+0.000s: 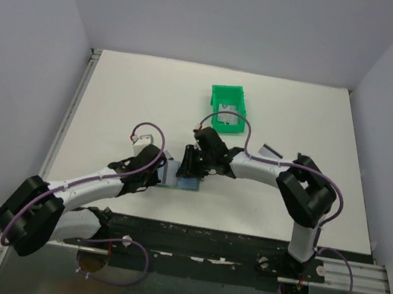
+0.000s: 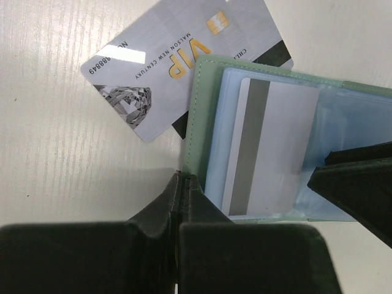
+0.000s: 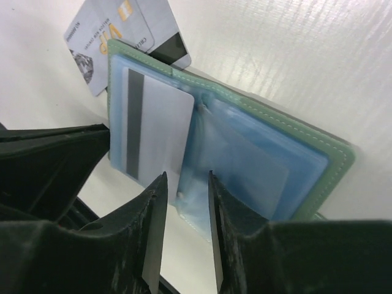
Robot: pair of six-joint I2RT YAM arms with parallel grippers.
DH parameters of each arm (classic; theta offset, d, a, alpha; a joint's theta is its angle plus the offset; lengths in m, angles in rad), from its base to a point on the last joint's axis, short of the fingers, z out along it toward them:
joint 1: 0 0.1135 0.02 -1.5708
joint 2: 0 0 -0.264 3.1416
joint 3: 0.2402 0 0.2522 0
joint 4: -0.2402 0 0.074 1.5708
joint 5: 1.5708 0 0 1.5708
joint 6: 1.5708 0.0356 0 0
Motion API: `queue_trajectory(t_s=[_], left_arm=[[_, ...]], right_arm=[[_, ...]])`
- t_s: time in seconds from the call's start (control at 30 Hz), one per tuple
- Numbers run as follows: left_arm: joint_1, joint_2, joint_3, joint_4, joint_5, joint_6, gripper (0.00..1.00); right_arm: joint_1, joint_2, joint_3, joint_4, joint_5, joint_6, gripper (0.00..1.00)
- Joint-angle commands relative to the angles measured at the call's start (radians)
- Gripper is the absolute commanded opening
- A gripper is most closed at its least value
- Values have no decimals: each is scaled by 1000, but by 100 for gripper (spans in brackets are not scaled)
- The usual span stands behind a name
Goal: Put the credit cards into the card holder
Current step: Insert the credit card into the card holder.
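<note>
Your left pincer [image 2: 179,182] closed at card holder [image 2: 199,122] edge, right pincer [image 3: 184,180] parted; credit cards [image 2: 153,67] at 11 o'clock look thin, stiff, slick: pinch a free edge

Top ext cam: fixed, high up & behind the arm bases, tilted down/fwd over the white worktop [image 1: 297,134]. It's far off, so it takes in both arms, the green bin [image 1: 224,91] and the side walls.

Left wrist cam: rides the left arm, looks out past the left tool [image 2: 184,179] onto the worktop, v. close. The card holder [image 2: 349,116] fills the right half, loose cards [image 2: 153,67] at top.

Right wrist cam: same setup on the right arm, past the right tool [image 3: 185,184], v. close, seeing the card holder from the opposite side.

Both wrist views share card holder + cards, and each catches the other arm's tool at its edge. In the top view that spot is a small patch, centre-low.
</note>
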Motion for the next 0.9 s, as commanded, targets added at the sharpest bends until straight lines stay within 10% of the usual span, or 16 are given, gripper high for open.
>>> queue_trajectory(t_s=[0.0, 0.87], left_arm=[[5, 18, -19, -13, 19, 9, 0], [5, 65, -10, 22, 45, 19, 0]], right_arm=[[-1, 28, 33, -83, 35, -22, 37], [2, 129, 41, 202, -219, 86, 25]])
